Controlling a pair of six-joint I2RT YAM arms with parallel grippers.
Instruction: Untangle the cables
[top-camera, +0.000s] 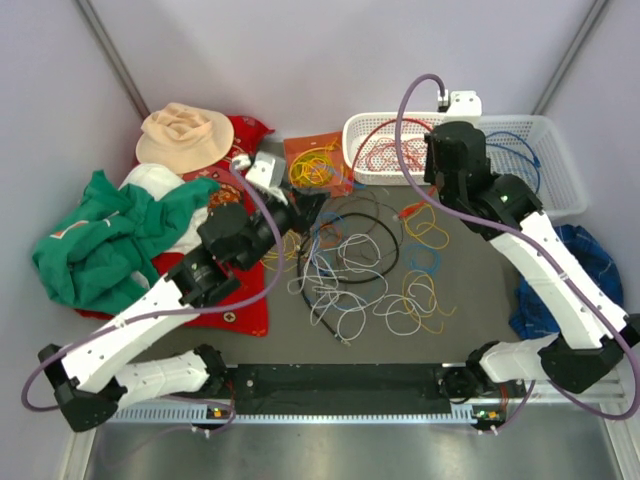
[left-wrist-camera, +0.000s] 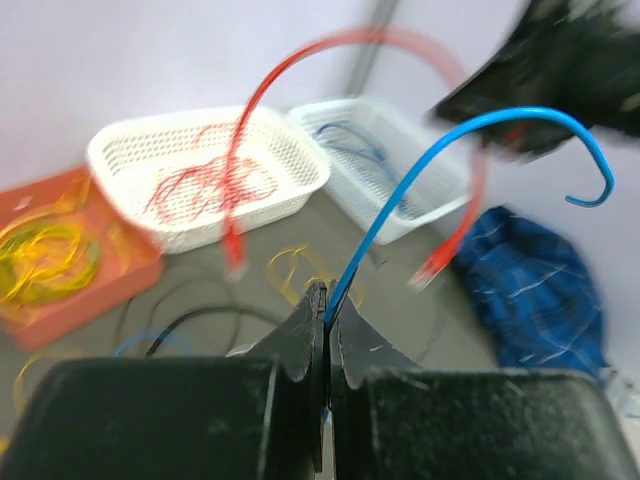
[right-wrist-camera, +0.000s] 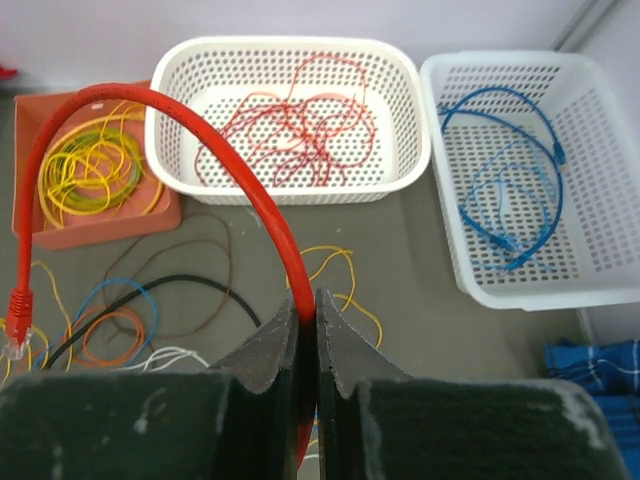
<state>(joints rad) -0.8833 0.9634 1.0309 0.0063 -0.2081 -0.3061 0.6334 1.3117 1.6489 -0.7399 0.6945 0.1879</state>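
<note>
Grey surface (top-camera: 470, 330) is seen between pale walls (top-camera: 300, 60), with the cables (top-camera: 360, 270) lying in a loose tangle at its middle. The left hand (left-wrist-camera: 326, 300) is clenched on a blue cable (left-wrist-camera: 430, 165); the right hand (right-wrist-camera: 305, 310) is clenched on a red cable (right-wrist-camera: 130, 95) — both strands are held raised. Sorting by colour seems to be under way, so the red strand is best lifted until its plug (right-wrist-camera: 18, 300) clears the rim of the red-filled basket (right-wrist-camera: 290, 45), and kept apart from the blue one. Basket contents are shown sharply only in the right wrist view — the tangle is shown whole only from above.
</note>
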